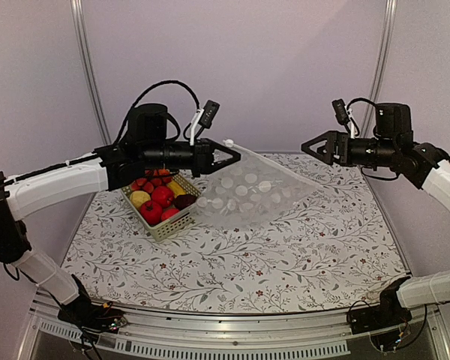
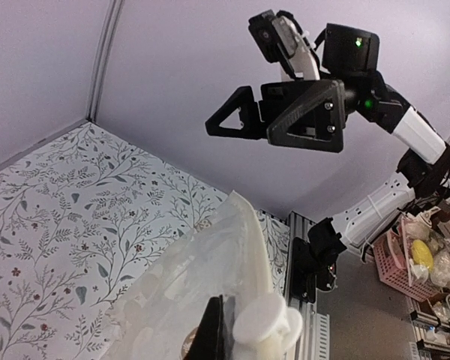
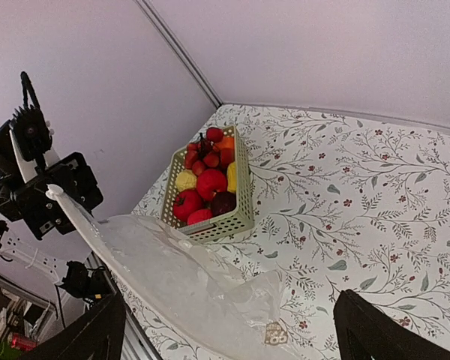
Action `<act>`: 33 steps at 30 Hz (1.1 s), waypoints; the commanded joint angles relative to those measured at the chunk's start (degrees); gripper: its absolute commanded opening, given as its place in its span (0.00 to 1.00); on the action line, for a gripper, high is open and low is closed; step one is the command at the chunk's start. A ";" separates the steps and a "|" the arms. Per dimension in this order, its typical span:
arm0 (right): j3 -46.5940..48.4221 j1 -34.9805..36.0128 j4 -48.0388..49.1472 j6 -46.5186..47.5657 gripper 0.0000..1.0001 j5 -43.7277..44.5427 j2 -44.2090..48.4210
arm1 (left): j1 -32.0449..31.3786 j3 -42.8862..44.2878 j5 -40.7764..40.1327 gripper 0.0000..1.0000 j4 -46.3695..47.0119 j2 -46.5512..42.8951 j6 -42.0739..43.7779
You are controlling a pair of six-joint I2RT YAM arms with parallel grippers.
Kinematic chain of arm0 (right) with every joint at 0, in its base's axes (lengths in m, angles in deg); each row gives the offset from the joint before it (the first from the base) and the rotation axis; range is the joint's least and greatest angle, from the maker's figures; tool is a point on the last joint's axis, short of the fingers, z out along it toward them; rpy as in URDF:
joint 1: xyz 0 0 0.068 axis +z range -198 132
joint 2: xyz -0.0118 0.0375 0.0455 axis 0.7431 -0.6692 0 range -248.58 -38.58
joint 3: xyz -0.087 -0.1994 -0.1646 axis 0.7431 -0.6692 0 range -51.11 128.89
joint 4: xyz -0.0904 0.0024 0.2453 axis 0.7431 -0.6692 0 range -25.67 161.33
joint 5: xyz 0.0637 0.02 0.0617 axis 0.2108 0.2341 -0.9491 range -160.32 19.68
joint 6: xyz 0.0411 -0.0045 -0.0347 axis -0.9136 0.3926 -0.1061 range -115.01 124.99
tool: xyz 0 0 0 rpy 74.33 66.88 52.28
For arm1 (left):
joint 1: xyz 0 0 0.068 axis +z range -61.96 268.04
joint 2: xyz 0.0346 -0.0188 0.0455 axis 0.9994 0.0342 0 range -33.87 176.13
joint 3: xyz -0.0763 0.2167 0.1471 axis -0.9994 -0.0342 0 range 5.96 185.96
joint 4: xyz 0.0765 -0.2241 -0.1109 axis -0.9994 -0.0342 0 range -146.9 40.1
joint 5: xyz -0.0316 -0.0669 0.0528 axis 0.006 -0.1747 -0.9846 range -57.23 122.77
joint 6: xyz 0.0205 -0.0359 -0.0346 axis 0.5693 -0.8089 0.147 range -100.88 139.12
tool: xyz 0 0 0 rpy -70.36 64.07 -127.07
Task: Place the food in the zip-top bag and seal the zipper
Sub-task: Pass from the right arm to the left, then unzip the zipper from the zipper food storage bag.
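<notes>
Bag (image 1: 247, 193) hanging from left gripper (image 1: 235, 155)
Left jaws are pinching its corner; right gripper (image 1: 305, 144) is gaping wide, touching nothing.

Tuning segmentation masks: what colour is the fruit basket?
Pale green basket; the right wrist view shows it best.

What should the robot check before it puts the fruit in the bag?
1. Left gripper shut on the zip-top bag, one corner lifted: ok.
2. Right gripper has its jaws open and holds nothing: ok.
3. Toy fruits are in plain sight in the green basket: ok.
4. Opening is wide enough for a fruit: not ok.
5. Fruit inside the bag: not ok, none yet.
</notes>
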 commanded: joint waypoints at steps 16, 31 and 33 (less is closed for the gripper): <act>10.63 17.66 -7.23 5.55 0.67 -5.35 -11.98 | -5.53 8.20 9.61 0.00 -9.31 9.95 1.88; 11.92 19.62 -3.12 5.44 0.50 -5.75 -15.80 | -6.64 8.68 10.69 0.00 -10.36 11.18 1.46; 11.96 19.72 -2.69 5.51 0.47 -5.87 -16.05 | -6.64 8.94 10.77 0.00 -10.45 11.47 1.51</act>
